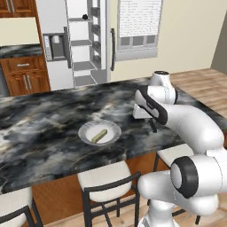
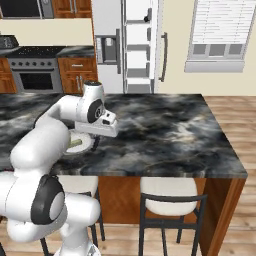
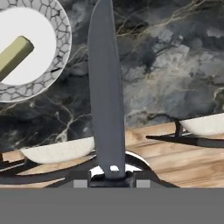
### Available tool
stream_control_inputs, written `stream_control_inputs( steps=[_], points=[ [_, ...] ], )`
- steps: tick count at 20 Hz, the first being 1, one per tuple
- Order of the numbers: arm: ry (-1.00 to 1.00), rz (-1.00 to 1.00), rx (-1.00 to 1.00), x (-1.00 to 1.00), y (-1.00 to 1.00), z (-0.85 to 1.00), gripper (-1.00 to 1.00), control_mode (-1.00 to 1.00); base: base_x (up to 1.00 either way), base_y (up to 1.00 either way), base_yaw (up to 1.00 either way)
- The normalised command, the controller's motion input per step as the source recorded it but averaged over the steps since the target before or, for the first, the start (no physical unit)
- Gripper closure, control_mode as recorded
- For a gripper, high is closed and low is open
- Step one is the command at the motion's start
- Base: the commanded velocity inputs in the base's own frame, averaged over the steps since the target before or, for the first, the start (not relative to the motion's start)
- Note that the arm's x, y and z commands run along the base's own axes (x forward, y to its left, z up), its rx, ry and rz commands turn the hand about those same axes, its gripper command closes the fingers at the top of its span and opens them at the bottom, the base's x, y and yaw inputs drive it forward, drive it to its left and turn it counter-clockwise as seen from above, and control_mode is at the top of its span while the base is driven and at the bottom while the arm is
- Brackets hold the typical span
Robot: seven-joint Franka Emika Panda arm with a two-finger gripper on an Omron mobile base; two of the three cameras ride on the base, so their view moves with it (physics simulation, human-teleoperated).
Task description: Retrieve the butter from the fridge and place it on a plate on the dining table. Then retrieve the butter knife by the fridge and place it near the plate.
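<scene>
On the dining table [image 1: 53, 128], at nine o'clock from the gripper [image 3: 109, 175], rests the plate [image 1: 99, 132] with the butter [image 1: 99, 135] across it: first half done. Clamped shut on the butter knife [image 3: 105, 87], blade stretching toward twelve o'clock in the hand view. Left: setting it down beside the plate. Beyond, the fridge [image 1: 84, 42], door open. Fingertips mostly cut off; height above the marble hard to judge.

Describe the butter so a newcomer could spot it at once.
Start at the long black-and-grey marbled dining table in front of the open fridge. On it sits one round plate with a crackled rim. The butter is the small pale olive stick lying diagonally in the plate's white centre.
</scene>
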Motion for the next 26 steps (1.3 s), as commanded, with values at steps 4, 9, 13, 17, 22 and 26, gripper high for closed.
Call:
stream_control_inputs(
  steps=[4, 9, 13, 17, 22, 26],
  points=[
    [0.01, -0.14, 0.12, 0.62, 0.0, -0.38, 1.0, -1.0, 0.0, 0.0, 0.0],
    [0.04, -0.03, 0.0, 0.21, 0.0, -0.14, 1.0, -1.0, 0.0, 0.0, 0.0],
    [0.0, 0.0, 0.0, 0.1, 0.0, -0.26, 1.0, -1.0, 0.0, 0.0, 0.0],
    [-0.02, 0.0, 0.0, 0.2, 0.1, -0.5, 1.0, -1.0, 0.0, 0.0, 0.0],
    [-0.01, 0.0, 0.0, 0.25, 0.14, -0.5, 1.0, -1.0, 0.0, 0.0, 0.0],
    [-0.02, 0.0, 0.0, 0.29, 0.01, -0.26, 1.0, -1.0, 0.0, 0.0, 0.0]
  ],
)
